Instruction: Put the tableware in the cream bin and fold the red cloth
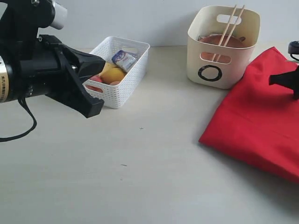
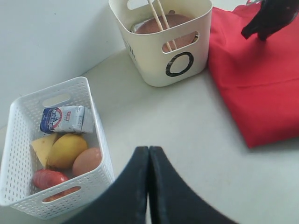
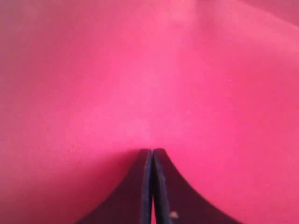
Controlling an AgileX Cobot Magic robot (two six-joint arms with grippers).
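The cream bin (image 1: 219,65) (image 2: 154,65) stands at the back with a pair of wooden chopsticks (image 1: 229,28) (image 2: 161,18) leaning out of it. The brown clay plate (image 1: 222,41) (image 2: 161,23) shows inside; any other tableware is hidden. The red cloth (image 1: 257,121) (image 2: 252,84) (image 3: 140,70) lies on the table at the right, doubled over. My right gripper (image 1: 272,80) (image 2: 244,33) (image 3: 152,150) hovers shut close over the cloth, nothing visibly pinched. My left gripper (image 1: 96,110) (image 2: 148,148) is shut and empty, raised over bare table beside the white basket.
The white perforated basket (image 1: 126,88) (image 2: 100,149) at the back left holds a milk carton (image 1: 124,59) (image 2: 63,119), a lemon (image 1: 113,74) (image 2: 65,149), an egg (image 2: 86,161) and a sausage (image 2: 49,178). A pale wall runs behind both bins.
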